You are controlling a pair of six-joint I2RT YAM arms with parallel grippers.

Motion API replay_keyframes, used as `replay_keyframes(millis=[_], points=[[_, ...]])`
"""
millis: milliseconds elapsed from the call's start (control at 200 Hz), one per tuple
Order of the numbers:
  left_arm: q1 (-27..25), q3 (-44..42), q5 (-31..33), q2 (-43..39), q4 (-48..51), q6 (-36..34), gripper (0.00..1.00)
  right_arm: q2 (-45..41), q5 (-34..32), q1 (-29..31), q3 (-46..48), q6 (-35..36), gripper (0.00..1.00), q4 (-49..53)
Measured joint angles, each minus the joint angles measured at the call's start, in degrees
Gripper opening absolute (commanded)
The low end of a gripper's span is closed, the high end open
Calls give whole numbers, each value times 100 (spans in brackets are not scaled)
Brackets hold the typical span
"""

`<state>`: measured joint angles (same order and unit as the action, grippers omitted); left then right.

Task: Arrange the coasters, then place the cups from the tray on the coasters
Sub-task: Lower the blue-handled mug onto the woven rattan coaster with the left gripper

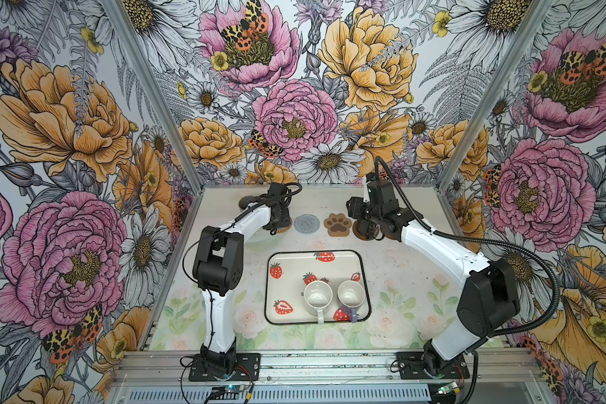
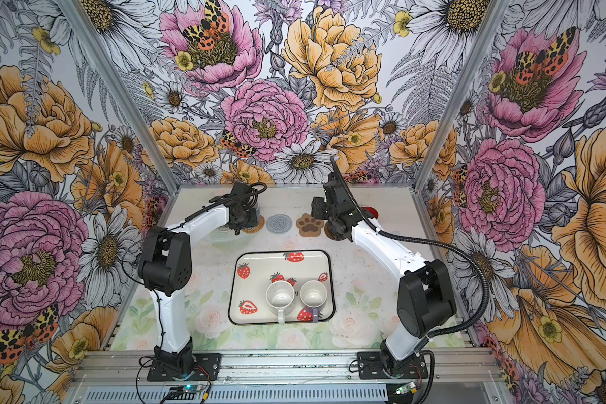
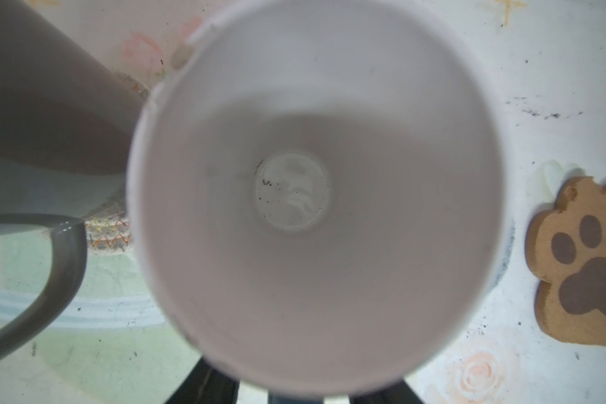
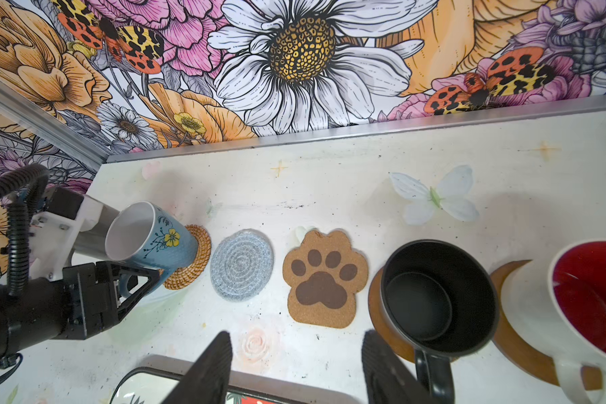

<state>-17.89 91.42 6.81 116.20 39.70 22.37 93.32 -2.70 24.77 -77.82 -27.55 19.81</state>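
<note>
Two pincers: my left pincer sits at the handle of the blue mug, and I cannot tell whether it grips; that mug stands on the rattan coaster. My right pincer gapes empty above the worktop near the paw coaster. White mug and lilac mug stand on the tray.

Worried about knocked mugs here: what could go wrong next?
The left gripper is at the handle of the light blue mug on the rattan coaster; backing out may snag and tip it. The right gripper, open, hangs beside the black mug and could clip its handle.
</note>
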Motion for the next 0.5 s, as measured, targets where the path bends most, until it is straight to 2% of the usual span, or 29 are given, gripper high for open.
replay_keyframes(millis=[240, 500], points=[[-87, -308, 195, -619, -20, 28, 55, 0, 31, 0, 0, -50, 61, 0], [-439, -1139, 789, -1816, -219, 323, 57, 4, 107, 0, 0, -160, 60, 0]])
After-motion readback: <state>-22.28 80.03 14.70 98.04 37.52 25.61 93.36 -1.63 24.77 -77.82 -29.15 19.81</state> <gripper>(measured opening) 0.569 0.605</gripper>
